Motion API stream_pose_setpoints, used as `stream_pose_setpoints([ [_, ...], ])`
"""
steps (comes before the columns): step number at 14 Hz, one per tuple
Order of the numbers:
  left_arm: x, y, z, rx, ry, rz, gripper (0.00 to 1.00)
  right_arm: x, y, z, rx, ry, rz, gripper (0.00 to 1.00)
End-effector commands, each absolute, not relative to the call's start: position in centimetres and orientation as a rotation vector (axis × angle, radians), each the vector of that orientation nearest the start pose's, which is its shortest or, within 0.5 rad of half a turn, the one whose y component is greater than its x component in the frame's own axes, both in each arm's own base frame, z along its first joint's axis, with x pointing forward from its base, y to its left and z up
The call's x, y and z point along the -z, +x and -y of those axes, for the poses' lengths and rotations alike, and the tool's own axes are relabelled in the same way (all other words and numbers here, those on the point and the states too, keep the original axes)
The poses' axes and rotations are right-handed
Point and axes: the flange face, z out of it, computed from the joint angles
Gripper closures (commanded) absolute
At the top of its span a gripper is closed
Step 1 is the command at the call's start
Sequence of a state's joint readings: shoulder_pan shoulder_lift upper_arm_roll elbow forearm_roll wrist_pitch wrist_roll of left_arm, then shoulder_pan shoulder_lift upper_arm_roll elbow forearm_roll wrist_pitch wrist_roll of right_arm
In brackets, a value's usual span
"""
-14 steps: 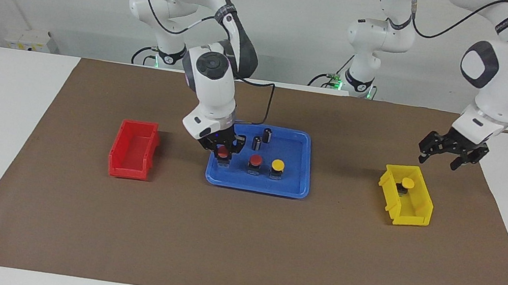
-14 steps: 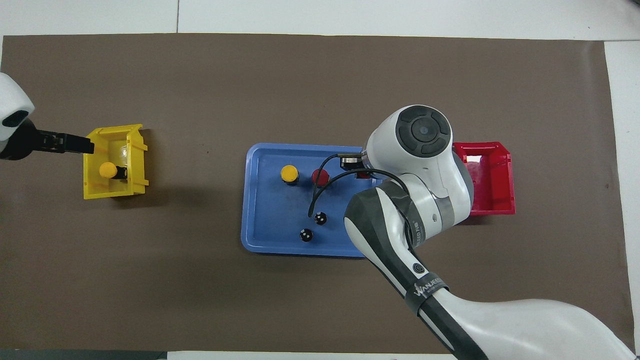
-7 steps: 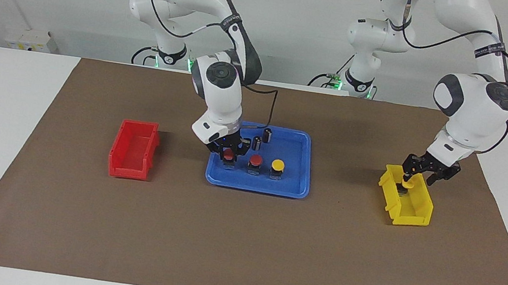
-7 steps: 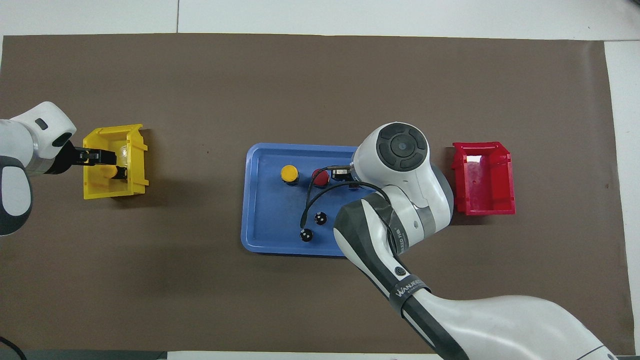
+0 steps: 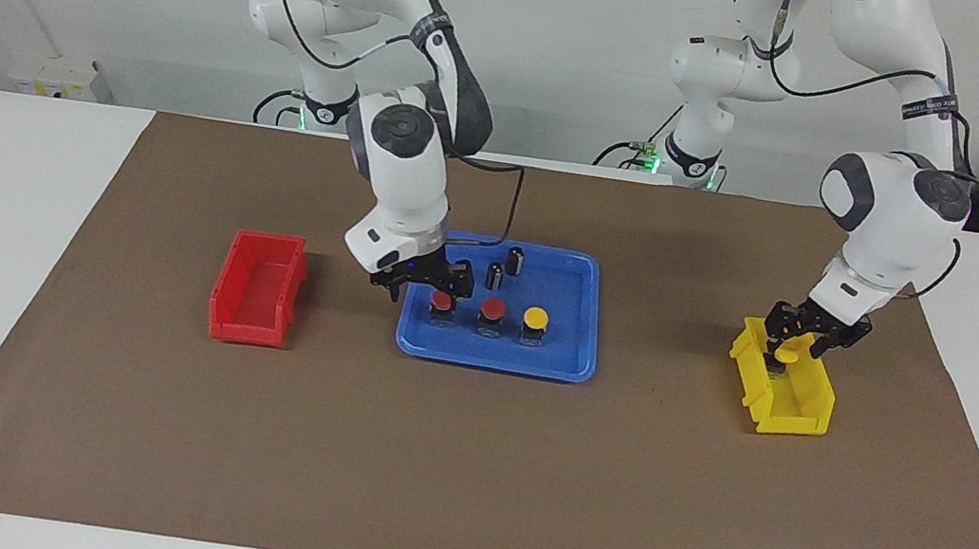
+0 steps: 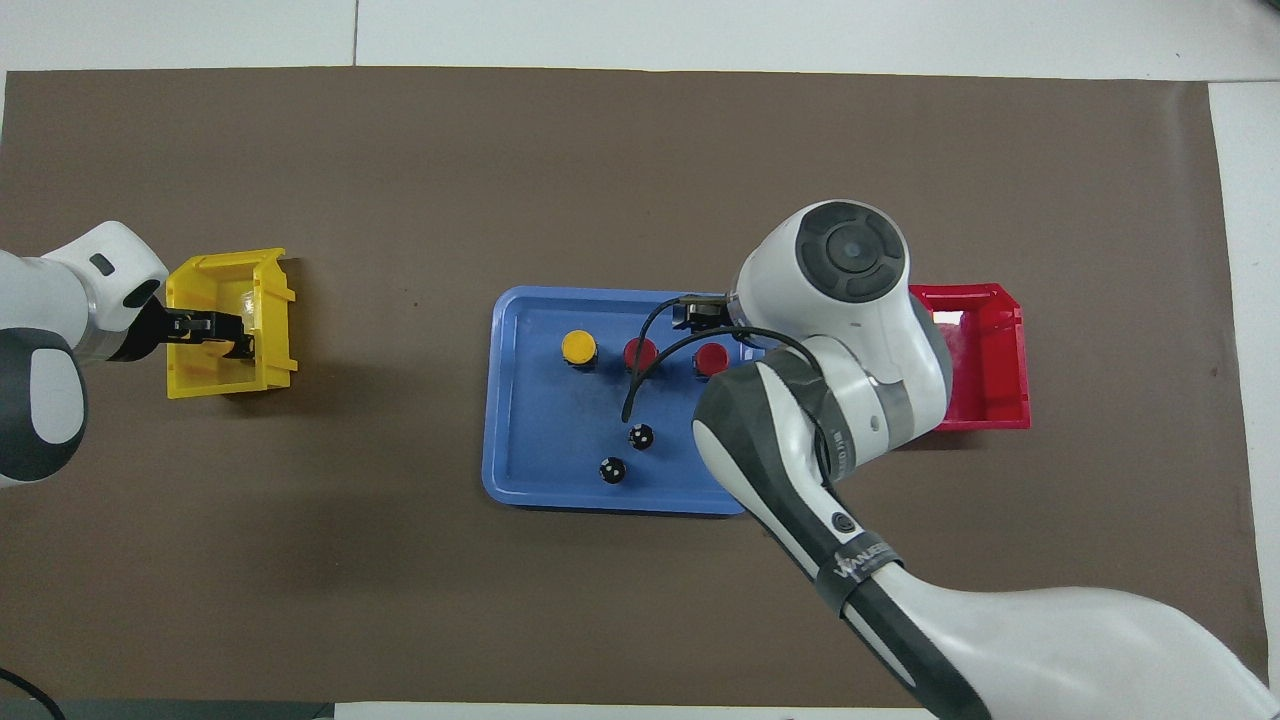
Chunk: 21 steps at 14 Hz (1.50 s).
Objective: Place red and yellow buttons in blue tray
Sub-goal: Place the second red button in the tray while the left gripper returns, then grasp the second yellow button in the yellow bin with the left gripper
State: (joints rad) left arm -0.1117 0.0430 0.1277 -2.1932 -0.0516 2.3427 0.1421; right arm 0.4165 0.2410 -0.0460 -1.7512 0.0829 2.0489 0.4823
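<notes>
Three push-buttons stood in the tray; the fourth sat in the yellow bin.

The flat blue plastic tray (image 5: 577, 364) held two red-capped buttons (image 5: 441, 302) (image 5: 492, 308), one yellow-capped button (image 5: 535, 318) and two dark cylinders (image 5: 514, 260). The right gripper (image 5: 421, 282) hung spread above the tray. The left gripper (image 5: 792, 341) reached into the small yellow bin (image 5: 801, 409) at the other yellow button (image 5: 787, 352); its fingers were open. The small red bin (image 5: 256, 288) was empty.

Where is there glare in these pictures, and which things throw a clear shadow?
Overhead view: a white glare patch lies on the floor of the red bin. Facing view: the yellow bin and the blue tray throw soft dark shadows on the brown mat.
</notes>
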Motion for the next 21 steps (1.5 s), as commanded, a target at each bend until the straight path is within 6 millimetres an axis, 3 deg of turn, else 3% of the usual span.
stream_pose_setpoints([
  [1,-36.6,54.5,-0.9,0.211,-3.168,-0.060,0.27,-51.1,59.4,-15.1,0.046,-3.056,-0.318,0.00],
  [5,-36.3,54.6,-1.0,0.232,-3.169,0.039,0.38,-58.7,55.6,-3.8,0.003,-3.067,-0.300,0.00],
  [7,-35.7,54.8,-1.0,0.234,-3.166,0.030,0.62,-60.6,54.4,-0.3,-0.012,-3.118,-0.246,0.00],
  [8,-35.7,54.9,-1.0,0.234,-3.165,0.027,0.79,-62.5,54.0,0.7,-0.001,-3.146,-0.225,0.00],
  [9,-36.0,55.1,-1.0,0.239,-3.165,0.012,0.90,-63.6,53.7,1.7,-0.023,-3.150,-0.209,0.00],
  [10,-36.2,55.2,-0.9,0.232,-3.165,-0.001,0.94,-64.0,53.5,2.6,-0.036,-3.153,-0.171,0.00],
  [12,-39.2,56.0,-0.1,0.165,-3.179,-0.019,0.97,-63.7,53.0,5.0,-0.062,-3.152,-0.144,0.00],
  [13,-42.0,56.8,0.2,0.104,-3.187,-0.025,0.97,-63.6,52.8,5.9,-0.074,-3.149,-0.139,0.00],
  [16,-49.3,57.5,1.7,0.044,-3.198,0.005,0.98,-63.6,52.9,5.9,-0.062,-3.150,-0.144,0.00],
  [18,-50.6,57.4,7.7,0.070,-3.203,0.090,0.98,-63.6,53.0,5.7,-0.057,-3.148,-0.158,0.00],
  [20,-49.9,56.8,12.9,0.112,-3.211,0.148,0.98,-63.7,53.2,5.7,-0.040,-3.149,-0.165,0.00],
  [21,-49.1,56.3,16.5,0.126,-3.217,0.178,0.98,-63.6,53.2,5.6,-0.045,-3.149,-0.160,0.00],
])
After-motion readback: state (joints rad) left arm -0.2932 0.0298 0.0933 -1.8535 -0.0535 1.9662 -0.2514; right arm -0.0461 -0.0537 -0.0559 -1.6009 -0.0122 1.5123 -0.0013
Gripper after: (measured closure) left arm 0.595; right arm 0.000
